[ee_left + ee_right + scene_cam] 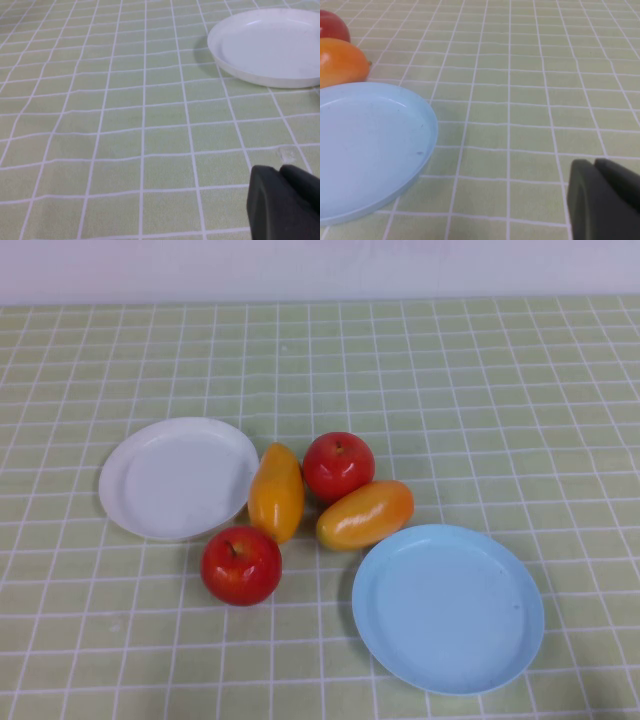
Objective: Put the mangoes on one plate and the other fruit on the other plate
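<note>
From above, you see two mangoes (277, 492) (365, 513) and two apples (338, 466) (241, 564) on the desk (500, 400) between the white plate (130, 480) and blue plate (500, 640). In the left wrist view, the left gripper (285, 202) hovers near the white plate (240, 55). In the right wrist view, the right gripper (605, 197) hovers beside the blue plate (427, 130). Both grippers are clenched.
</note>
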Controlling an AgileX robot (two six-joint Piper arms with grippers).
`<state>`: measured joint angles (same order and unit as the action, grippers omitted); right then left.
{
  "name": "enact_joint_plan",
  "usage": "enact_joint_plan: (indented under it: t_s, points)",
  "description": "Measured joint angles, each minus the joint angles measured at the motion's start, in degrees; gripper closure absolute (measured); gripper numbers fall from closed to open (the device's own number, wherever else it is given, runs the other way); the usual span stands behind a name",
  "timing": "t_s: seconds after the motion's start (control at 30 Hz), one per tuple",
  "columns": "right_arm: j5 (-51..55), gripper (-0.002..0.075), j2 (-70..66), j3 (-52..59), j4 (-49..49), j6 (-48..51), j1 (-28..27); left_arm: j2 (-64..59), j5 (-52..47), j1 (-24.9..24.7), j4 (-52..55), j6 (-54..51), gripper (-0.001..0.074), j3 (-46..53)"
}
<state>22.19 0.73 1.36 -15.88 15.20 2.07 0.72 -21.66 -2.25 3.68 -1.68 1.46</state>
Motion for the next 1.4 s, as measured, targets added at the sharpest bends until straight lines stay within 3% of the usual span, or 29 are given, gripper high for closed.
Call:
enact_joint_plan:
  t_s: [0.83, 1.27, 1.4]
  points:
    - [0.0, 0.0741, 0.0, 0.0, 0.0, 0.0, 0.0, 0.0, 1.5, 0.0, -1.3, 0.0, 0.0733, 0.0]
    - [0.0, 0.0741, 0.0, 0.0, 0.0, 0.0, 0.0, 0.0, 4.6, 0.0, -12.3, 0.1, 0.0733, 0.0]
    - [0.0, 0.0741, 0.0, 0.0, 0.0, 0.0, 0.0, 0.0, 6.9, 0.0, -22.5, 0.2, 0.0733, 0.0]
